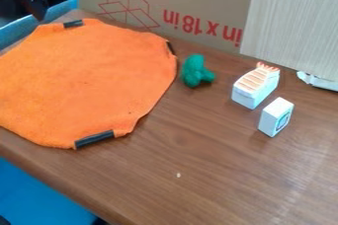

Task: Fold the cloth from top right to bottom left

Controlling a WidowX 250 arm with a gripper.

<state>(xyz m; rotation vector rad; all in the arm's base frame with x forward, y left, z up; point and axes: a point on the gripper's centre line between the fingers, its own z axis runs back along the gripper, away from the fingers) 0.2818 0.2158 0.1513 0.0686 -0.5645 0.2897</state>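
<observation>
An orange cloth lies spread over the left part of the wooden table, roughly eight-sided, with dark strips along its top, right and lower edges. Part of its left side is cut off by the view's edge. The black gripper hangs at the upper left corner, above and beyond the cloth's top left edge, apart from the cloth. Whether it is open or shut cannot be made out.
Right of the cloth stand a green toy, a white block with an orange striped top and a smaller white block. A cardboard box and a pale panel line the back. The table's front edge runs diagonally at lower left.
</observation>
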